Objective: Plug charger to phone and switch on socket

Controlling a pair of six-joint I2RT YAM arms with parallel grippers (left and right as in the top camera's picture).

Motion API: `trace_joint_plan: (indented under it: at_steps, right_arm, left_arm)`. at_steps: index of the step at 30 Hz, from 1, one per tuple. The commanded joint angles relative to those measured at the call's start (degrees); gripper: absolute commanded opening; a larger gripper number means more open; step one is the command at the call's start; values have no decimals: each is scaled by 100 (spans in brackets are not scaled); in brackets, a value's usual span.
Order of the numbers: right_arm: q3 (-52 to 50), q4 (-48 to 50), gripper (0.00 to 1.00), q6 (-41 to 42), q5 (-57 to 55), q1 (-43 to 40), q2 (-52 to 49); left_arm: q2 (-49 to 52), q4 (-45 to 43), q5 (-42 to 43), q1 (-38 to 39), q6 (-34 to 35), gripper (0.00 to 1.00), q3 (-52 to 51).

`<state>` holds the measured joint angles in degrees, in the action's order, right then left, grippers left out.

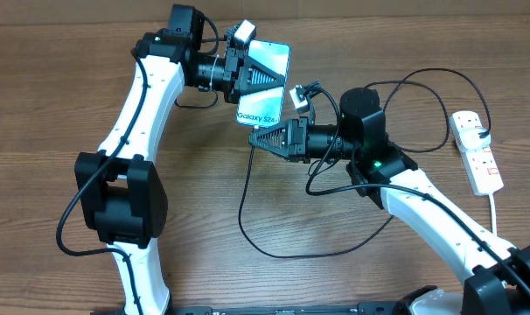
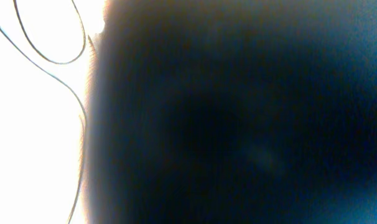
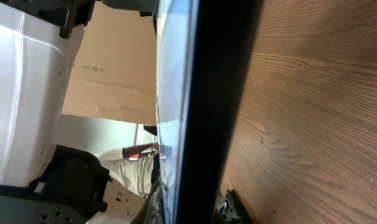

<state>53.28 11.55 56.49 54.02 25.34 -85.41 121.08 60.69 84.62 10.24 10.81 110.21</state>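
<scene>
My left gripper [image 1: 250, 77] is shut on the phone [image 1: 265, 87] and holds it above the table, tilted, with the "Galaxy S24" end low and toward the right arm. In the left wrist view the phone [image 2: 238, 124] fills the frame as a dark blur. My right gripper [image 1: 255, 137] is shut on the charger plug just below the phone's lower edge. The black charger cable [image 1: 247, 223] drops from its tip and loops over the table. In the right wrist view the phone edge [image 3: 213, 93] is a dark vertical band right in front. The socket [image 1: 477, 150] lies at the far right.
The socket's thick white cord [image 1: 496, 214] runs toward the front right edge. Black arm cables arch over the right arm [image 1: 422, 83]. Both arm bases stand at the front. The wooden table [image 1: 55, 105] lies under everything.
</scene>
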Motion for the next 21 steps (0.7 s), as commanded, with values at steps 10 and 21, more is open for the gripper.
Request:
trace_joint_plan:
  at_steps: [10,21]
  right_arm:
    - [109,190,4,74,-455,-227,33]
    - [111,254,4,96,-669,-227,33]
  left_arm:
    - [-197,490,-96,-2,-531,4,63]
    - [-197,533,-96,-2,-573,4,63]
